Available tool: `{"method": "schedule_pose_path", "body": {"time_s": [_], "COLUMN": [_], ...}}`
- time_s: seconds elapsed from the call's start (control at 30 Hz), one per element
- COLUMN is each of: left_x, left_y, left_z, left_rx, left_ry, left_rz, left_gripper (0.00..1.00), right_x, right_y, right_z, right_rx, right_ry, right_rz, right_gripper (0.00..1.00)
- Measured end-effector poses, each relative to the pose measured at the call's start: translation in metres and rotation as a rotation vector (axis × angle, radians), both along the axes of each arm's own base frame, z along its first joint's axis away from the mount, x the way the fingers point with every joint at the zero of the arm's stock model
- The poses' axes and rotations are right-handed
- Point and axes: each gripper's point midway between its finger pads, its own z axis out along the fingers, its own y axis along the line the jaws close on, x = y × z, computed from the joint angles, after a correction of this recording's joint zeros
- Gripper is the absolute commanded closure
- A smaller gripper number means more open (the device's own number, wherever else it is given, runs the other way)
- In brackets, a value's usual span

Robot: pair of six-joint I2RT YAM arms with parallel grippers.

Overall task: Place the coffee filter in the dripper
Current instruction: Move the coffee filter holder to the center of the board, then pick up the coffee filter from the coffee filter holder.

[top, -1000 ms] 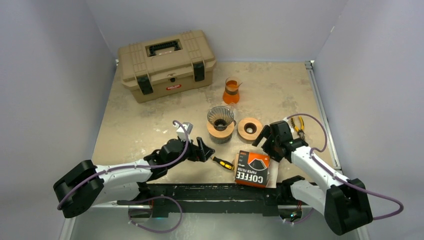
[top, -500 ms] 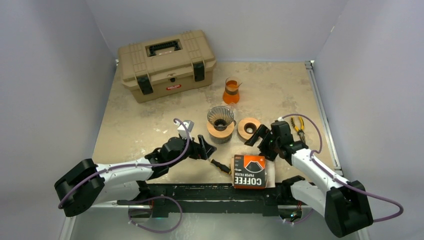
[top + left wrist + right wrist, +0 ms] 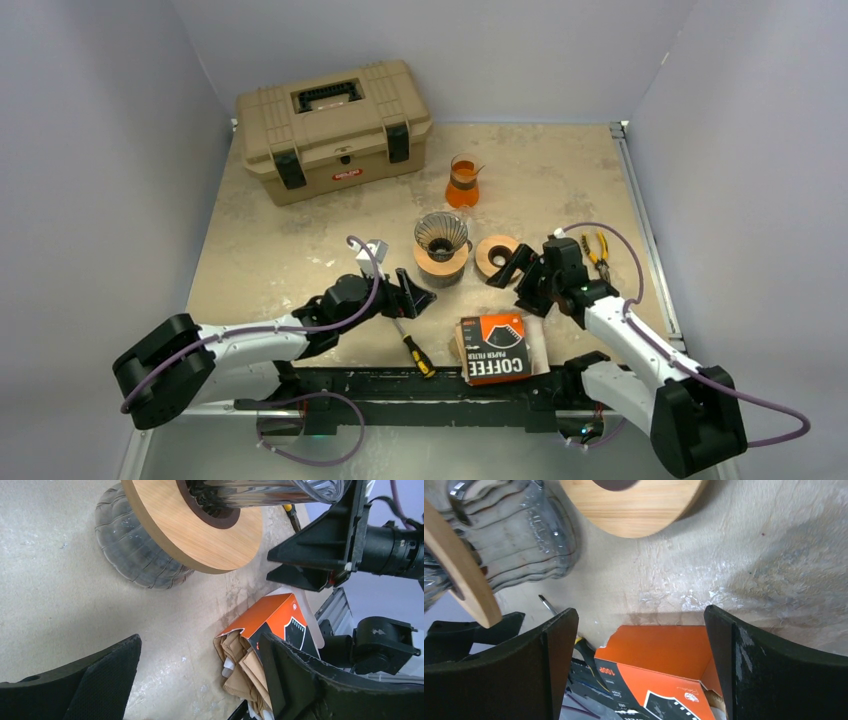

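Item: my left tool (image 3: 415, 297). Jaws apart, nothing held, low over the bench (image 3: 300, 250), just beside the dripper (image 3: 442, 240).

Item: my right tool (image 3: 515, 285). Jaws wide apart, nothing held, just beyond the far edge of the filter box (image 3: 495, 348).

Item: coffee filters (image 3: 240, 662). Brown paper, still in the box, at the near edge between my two arms. They show at its torn end, which faces my left arm.

Item: screwdriver (image 3: 410, 345). It lies between my left tool and the box.

Note: the right tool is nearer, but the left faces the opening. I judge a filter is not yet drawn.
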Motion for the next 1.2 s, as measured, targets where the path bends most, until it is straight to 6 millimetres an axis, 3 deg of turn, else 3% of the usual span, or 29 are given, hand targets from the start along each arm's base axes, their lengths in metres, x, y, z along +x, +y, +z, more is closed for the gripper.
{"method": "schedule_pose_path", "body": {"time_s": [0.27,0.43,0.6,0.77,1.2], "left_x": [-0.012,-0.021,-0.034,-0.047,-0.071], "left_y": [-0.003,-0.009,-0.022,-0.035,-0.073], "left_z": [-0.022,-0.030,-0.032,-0.042,-0.026], "left_rx": [-0.032,-0.049,-0.073,-0.068,-0.117], "left_ry": [0.077,0.113,0.128,0.160,0.132], "left_rz": [-0.027,-0.058,-0.111,-0.150,-0.236], "left_gripper": [0.21,0.27,0.41,0.45,0.49], "right_x": [0.023,0.026,0.029,0.032,0.034], "right_y": [-0.009,-0.012,-0.012,-0.011,0.003], "right_z": [0.024,0.028,0.035,0.038,0.053], "right_rx": [-0.069,-0.094,-0.097,-0.100,-0.035], "right_ry": [-0.117,-0.150,-0.196,-0.219,-0.291], "right_rz": [-0.010,-0.004,0.012,0.022,0.085], "right_gripper": [0.01,0.01,0.01,0.01,0.01]}}
